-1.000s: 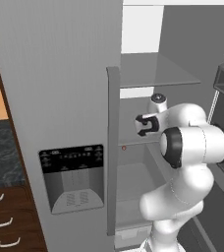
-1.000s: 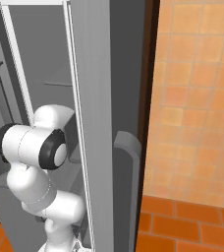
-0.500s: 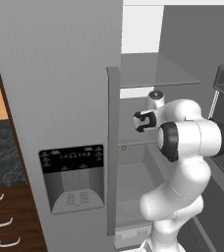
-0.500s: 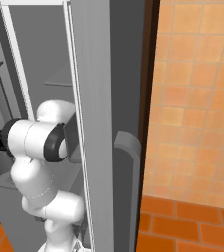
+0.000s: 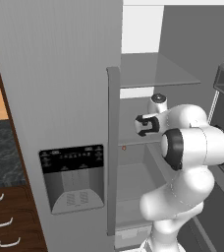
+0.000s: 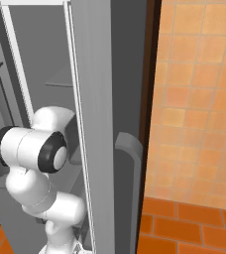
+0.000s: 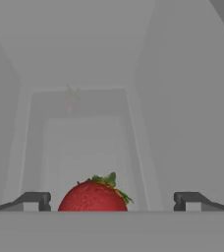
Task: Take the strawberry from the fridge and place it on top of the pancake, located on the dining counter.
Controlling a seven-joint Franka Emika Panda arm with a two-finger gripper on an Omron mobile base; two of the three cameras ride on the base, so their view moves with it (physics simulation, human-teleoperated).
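Strawberry [image 7: 93, 195] sits on a pale shelf inside the fridge [image 5: 60, 98], red and rounded with its green leaves pointing up and toward the back wall, low in the hand view and directly ahead of the gripper [image 7: 112, 201]. It lies between the two dark fingertips [image 7: 34, 199], a little nearer the one on the view's left, with bare shelf showing on both sides, so neither tip touches it. The jaws stand spread as wide as they go and hold nothing. The berry has no marked long axis from this angle; it reads as roughly as wide as it is tall, so a straight push forward along the hand's line, then a squeeze, looks like what the grasp calls for. In the left base view the arm reaches past the edge of the open fridge door, with the gripper [image 5: 144, 125] aimed into the middle shelf. Against the picture a second ago, the hand has shifted slightly right and down in the left base view.
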